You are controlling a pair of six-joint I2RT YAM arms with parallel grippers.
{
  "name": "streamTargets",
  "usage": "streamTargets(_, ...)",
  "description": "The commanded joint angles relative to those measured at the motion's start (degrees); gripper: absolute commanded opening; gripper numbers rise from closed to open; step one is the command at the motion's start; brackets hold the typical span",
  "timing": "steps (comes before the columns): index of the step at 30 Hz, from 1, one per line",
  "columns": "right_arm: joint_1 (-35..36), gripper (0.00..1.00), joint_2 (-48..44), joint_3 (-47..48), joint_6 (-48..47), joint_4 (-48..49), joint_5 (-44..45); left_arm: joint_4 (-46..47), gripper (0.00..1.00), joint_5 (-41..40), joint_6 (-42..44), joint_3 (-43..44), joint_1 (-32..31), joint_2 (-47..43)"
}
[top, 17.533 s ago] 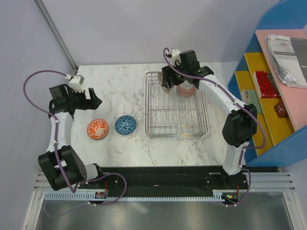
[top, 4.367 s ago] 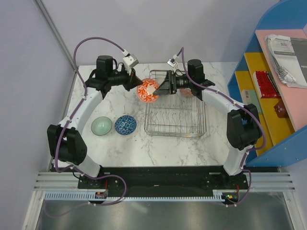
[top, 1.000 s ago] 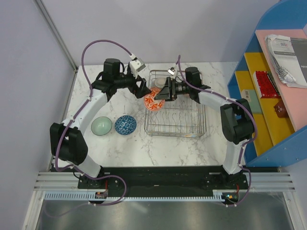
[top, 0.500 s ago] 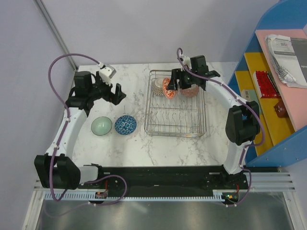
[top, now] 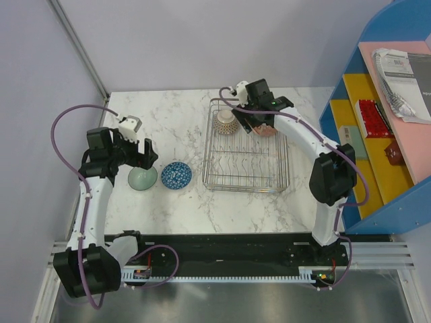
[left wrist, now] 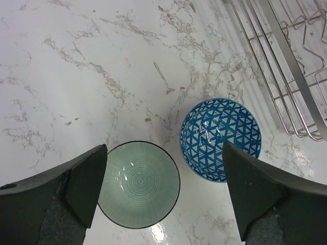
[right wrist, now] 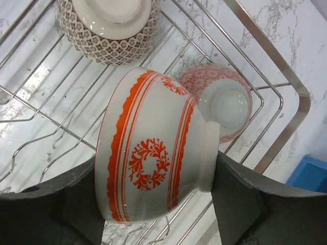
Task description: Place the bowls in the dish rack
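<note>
Top view overhead, distant; wrist views close, downward; all three share dish rack [top: 246, 165].

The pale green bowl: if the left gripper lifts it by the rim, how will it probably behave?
The pale green bowl looks glazed and shiny, so its thin rim may slip in a pinch. It seems stiff ceramic, so it would probably chip if dropped on the marble table. Standing upright, it is unlikely to roll.
</note>
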Motion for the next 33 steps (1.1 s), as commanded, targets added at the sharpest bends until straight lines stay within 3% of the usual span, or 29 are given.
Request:
streamTargets(1, 4.75, 0.00, 1.51, 2.83, -7.74, 0.95, 14.19, -0.18, 1.00, 0.60, 0.45, -0.09, 1.57, -2.46)
streamTargets(12, 8.62, 0.00, 7.49, 3.88, -13.11, 3.85, 25.82, -0.54, 1.00, 2.54, 0.63, -0.61, 2.80, -3.69)
streamTargets(33, 11.96, 0.00, 14.96, 6.96, -19.44, 4.47, 31.45, -0.19, 1.00, 3.07, 0.36, -1.23, 3.86, -3.87)
